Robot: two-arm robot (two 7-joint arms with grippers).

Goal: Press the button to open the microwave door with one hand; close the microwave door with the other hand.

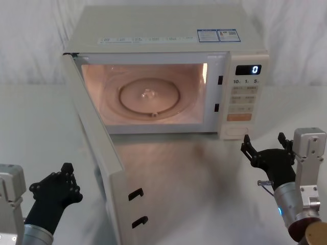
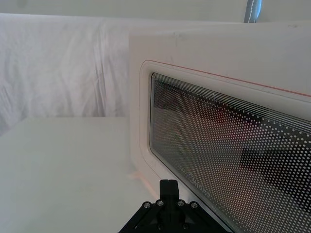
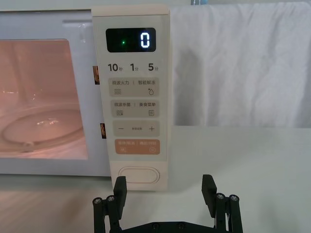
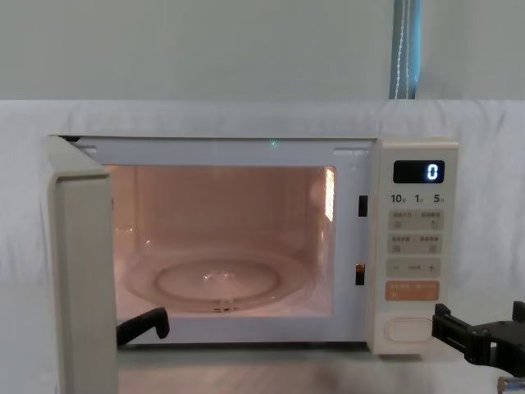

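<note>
- One door stands open: we find the microwave door (image 1: 99,153) swung wide.
- Right claw (image 1: 264,148), prongs apart, sits just before the button (image 3: 139,175).
- Left claw (image 1: 53,191), prongs undeterminable, waits outside the door; we judge a glancing push could leave it unlatched.

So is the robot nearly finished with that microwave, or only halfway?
About halfway. The microwave door already stands swung wide open, cavity lit, so the button press looks done. The right gripper sits open just in front of that button, not touching it. The left gripper waits on the door's outer side, apart from it. Closing the door is what remains.
</note>
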